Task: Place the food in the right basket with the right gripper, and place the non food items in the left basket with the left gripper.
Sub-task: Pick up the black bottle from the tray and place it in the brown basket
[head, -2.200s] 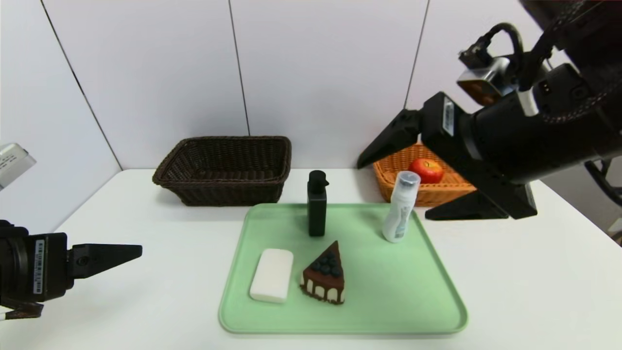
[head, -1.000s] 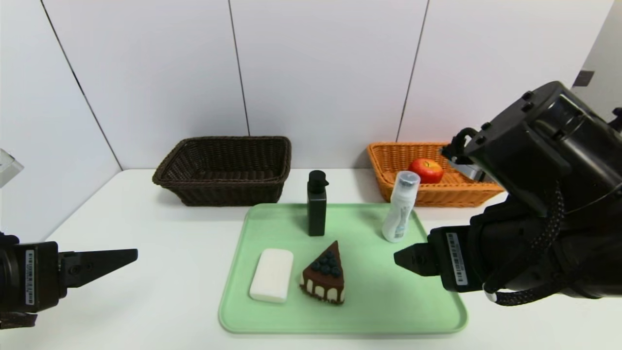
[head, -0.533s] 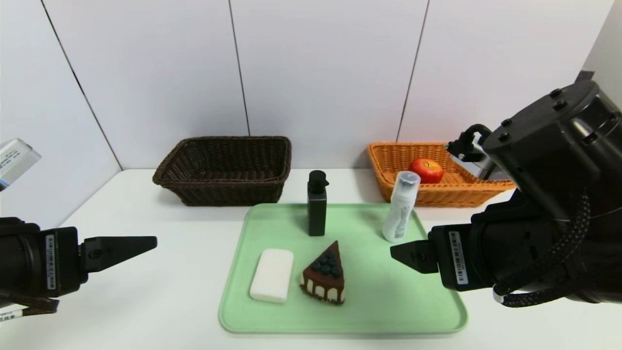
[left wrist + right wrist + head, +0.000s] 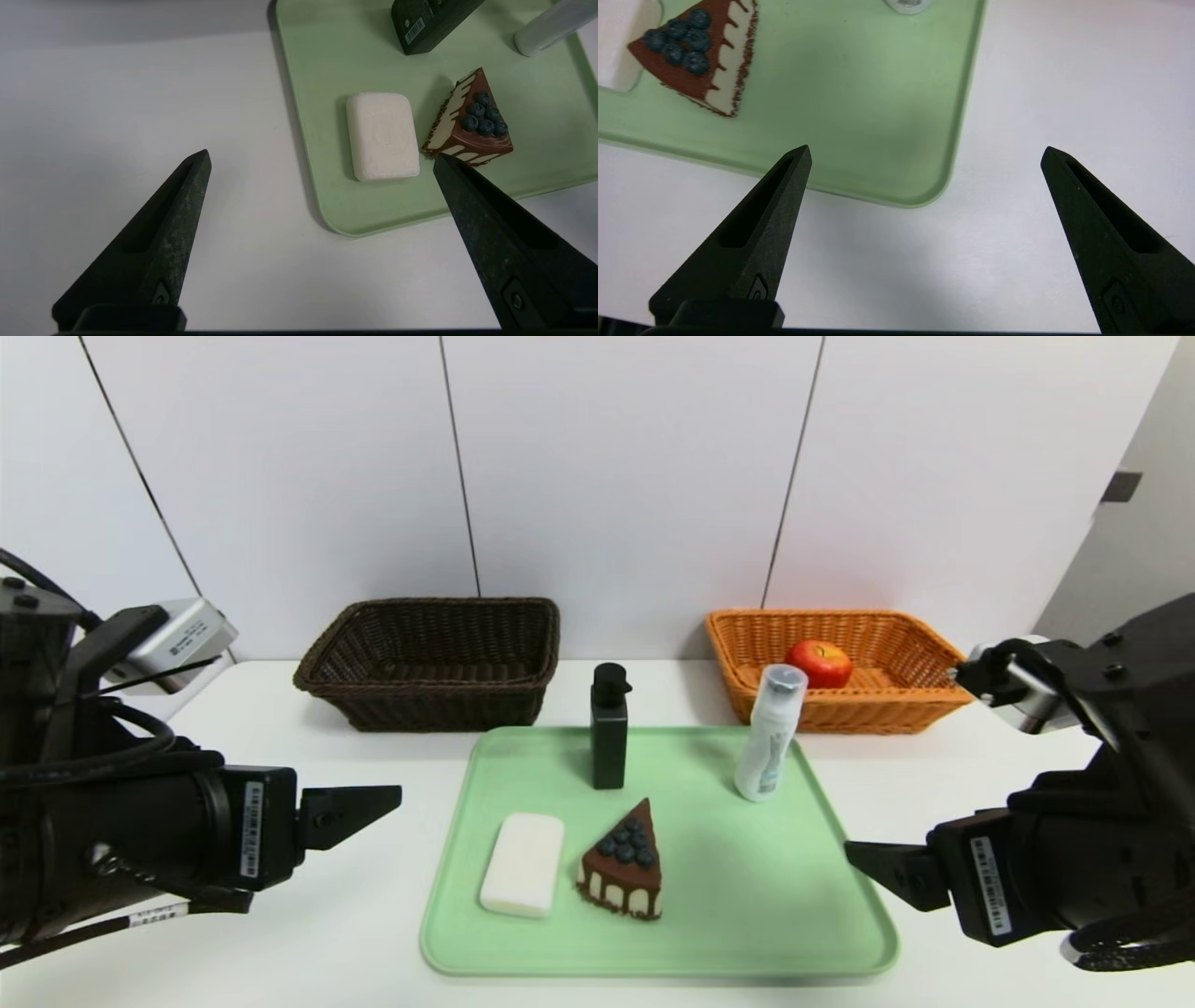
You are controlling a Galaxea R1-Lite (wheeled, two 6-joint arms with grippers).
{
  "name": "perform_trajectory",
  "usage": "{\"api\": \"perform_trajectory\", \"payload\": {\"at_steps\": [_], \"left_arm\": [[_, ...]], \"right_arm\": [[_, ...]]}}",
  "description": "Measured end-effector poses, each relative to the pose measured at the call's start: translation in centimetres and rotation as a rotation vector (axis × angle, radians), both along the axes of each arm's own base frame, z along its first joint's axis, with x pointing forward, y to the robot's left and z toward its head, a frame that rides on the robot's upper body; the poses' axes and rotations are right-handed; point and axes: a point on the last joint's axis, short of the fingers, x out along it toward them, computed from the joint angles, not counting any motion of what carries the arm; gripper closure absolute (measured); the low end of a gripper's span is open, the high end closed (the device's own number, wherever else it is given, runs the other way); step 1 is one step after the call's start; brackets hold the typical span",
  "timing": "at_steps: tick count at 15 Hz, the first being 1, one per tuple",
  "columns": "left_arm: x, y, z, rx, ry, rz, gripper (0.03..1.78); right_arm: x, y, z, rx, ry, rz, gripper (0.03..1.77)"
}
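Clock face centered on the green tray (image 4: 747,933), 12 pointing away from the robot. Left end effector (image 4: 322,153): released, fingers wide, nothing in it, above the tabletop (image 4: 934,793) at 9. Right end effector (image 4: 927,147): also released and empty, near the tray edge, 3 to 4 side.

Apple (image 4: 819,664) is in the orange wicker basket (image 4: 868,717), beyond the tray toward 1. Dark brown basket (image 4: 448,707) sits out toward 11, nothing visible inside.

On the tray: cake slice (image 4: 624,866) near center, blueberries on top; soap bar (image 4: 523,865) flat at 9, just beside the cake; black pump bottle (image 4: 609,733) upright between 11 and 12; white bottle (image 4: 770,737) upright toward 1, clear cap up.
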Motion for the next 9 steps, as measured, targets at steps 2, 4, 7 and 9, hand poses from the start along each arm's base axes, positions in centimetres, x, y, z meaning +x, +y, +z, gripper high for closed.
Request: {"api": "perform_trajectory", "payload": {"at_steps": [2, 4, 7, 9], "left_arm": [[0.7, -1.4, -0.5, 0.019, -0.03, 0.003, 0.12], [1.6, -3.2, -1.3, 0.044, -0.069, 0.022, 0.12], [2.9, -6.1, -2.4, 0.043, -0.118, 0.019, 0.12], [3.8, -7.8, -2.7, 0.056, -0.122, 0.018, 0.12]], "right_arm": [[0.0, -1.6, -0.2, -0.002, -0.077, 0.013, 0.1], [0.5, -3.0, 0.2, 0.018, -0.121, -0.036, 0.1], [1.6, -5.6, 0.2, -0.009, -0.129, -0.14, 0.1], [2.3, -6.7, 0.7, 0.004, -0.168, -0.192, 0.1]]}}
